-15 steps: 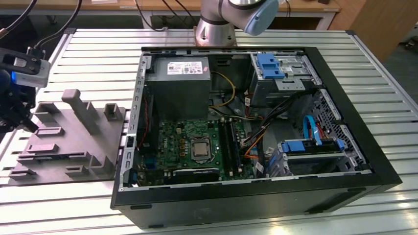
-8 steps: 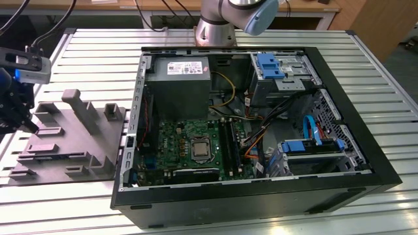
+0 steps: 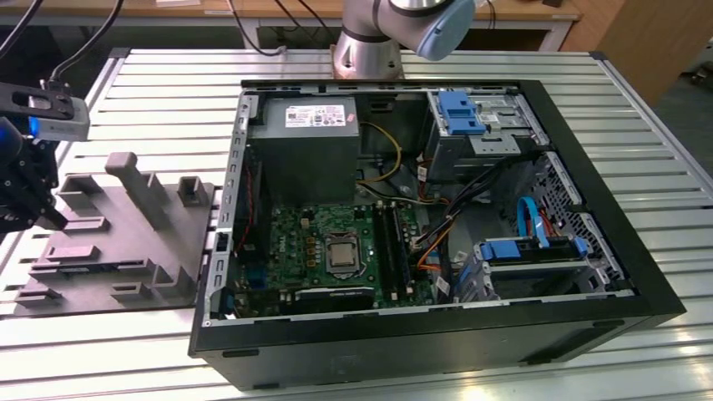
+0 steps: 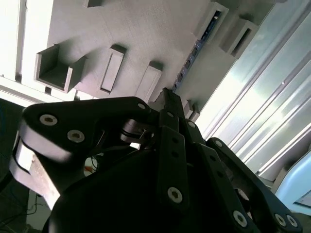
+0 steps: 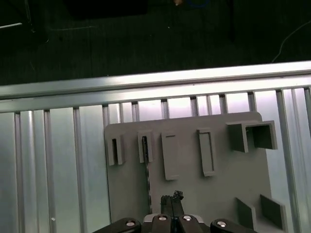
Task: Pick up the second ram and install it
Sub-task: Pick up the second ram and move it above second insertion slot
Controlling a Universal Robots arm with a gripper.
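The second ram [image 5: 146, 174] stands on its thin edge in a slot of the grey fixture tray [image 5: 218, 194]; in the second wrist view the ram [image 4: 197, 48] is a dark strip with small chips. My gripper [image 5: 172, 198] hovers over the tray just beside the ram, apart from it, its fingers [image 4: 167, 99] pressed together with nothing between them. In the exterior view the gripper [image 3: 50, 219] hangs at the far left above the tray [image 3: 123, 251].
The open computer case [image 3: 446, 334] lies at the exterior view's right of the tray, with the motherboard's black memory slots [image 3: 392, 242], the grey power supply [image 3: 303, 150] and loose cables. Upright blocks [image 3: 132, 180] rise from the tray. The slatted metal table's edge [image 5: 146, 85] runs near the tray.
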